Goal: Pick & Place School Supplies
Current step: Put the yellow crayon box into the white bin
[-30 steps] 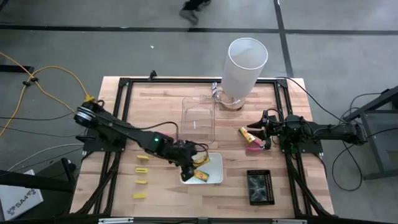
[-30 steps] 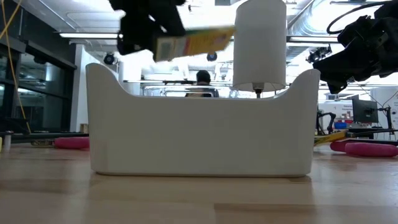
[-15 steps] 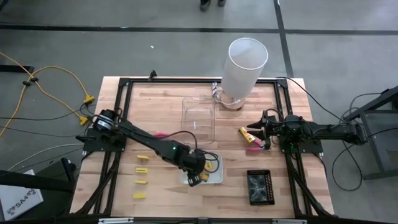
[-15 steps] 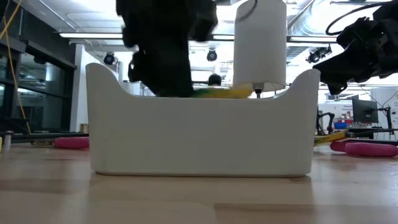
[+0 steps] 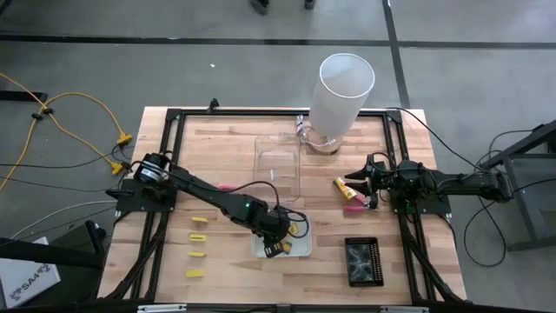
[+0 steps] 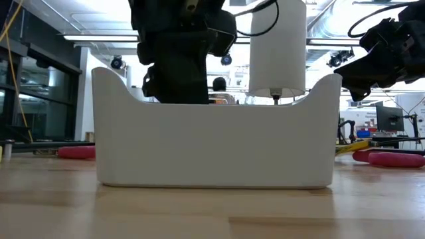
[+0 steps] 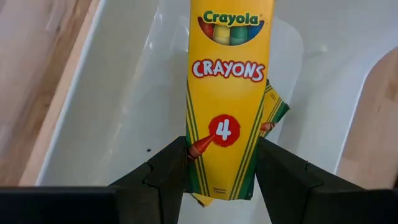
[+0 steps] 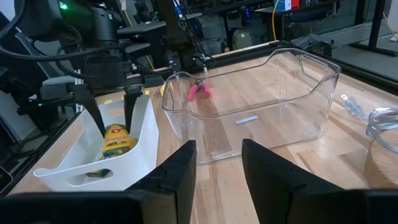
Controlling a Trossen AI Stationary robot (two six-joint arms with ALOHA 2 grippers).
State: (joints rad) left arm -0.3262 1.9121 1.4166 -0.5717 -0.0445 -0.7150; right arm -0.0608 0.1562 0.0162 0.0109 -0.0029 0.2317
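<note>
While the left jaws (image 7: 217, 180) stay clamped on a crayon box (image 7: 227, 93) inside the white tray (image 5: 302, 247), its long axis runs straight out from them; right jaws (image 8: 217, 165) hang apart beside the clear tray (image 8: 273, 99).

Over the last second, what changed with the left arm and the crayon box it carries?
The left gripper carried the Crayola crayon box from above the white tray's rim down into it, still clamped, onto another crayon box lying there. The right gripper stayed open and parked by the items at the table's right; the yellow blocks and clear bin did not move.
</note>
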